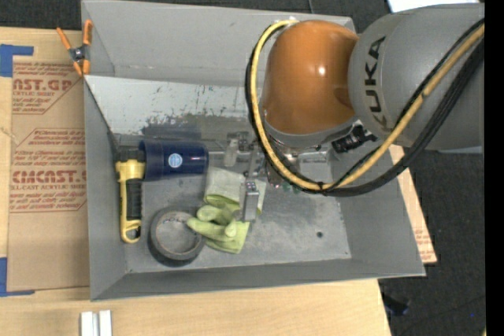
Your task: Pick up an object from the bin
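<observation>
The grey bin (181,43) takes in the arm (409,83) from the right, its orange cover over the middle of the floor. Left of it lie a dark blue can (173,160), a yellow-and-black torch (130,201) and a grey tape roll (175,238). The gripper (243,173) stands spread with nothing between its fingers, just beside a crumpled pale-green glove (220,223) that lies near the front wall against the tape roll.

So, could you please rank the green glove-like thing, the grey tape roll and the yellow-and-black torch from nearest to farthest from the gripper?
1. Green glove-like thing, just beside the gripper, mid-bin.
2. Grey tape roll, further left, near the front wall.
3. Yellow-and-black torch, along the left wall.
</observation>
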Motion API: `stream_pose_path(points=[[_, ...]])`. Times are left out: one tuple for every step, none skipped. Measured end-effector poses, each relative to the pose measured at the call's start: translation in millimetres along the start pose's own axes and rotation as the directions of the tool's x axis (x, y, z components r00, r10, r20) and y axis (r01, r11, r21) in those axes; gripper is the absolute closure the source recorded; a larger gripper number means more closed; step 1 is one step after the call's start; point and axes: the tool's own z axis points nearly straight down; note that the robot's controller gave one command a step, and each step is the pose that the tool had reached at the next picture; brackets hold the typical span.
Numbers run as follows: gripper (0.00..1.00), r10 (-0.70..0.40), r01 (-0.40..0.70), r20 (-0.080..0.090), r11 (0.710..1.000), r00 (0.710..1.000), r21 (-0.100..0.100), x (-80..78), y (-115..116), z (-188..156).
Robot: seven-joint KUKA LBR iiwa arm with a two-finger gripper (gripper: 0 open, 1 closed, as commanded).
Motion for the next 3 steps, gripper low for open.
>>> stream_pose_path(points=[[0.0,0.002,-0.002,0.008,1.0,1.0,-0.001,-1.3,-0.7,-4.7],[0.0,0.09,-0.09,0.01,0.996,0.996,-0.003,3.4,3.2,21.2],[0.0,0.074,-0.074,0.011,0.997,0.997,-0.003,12.3,-4.4,62.9]])
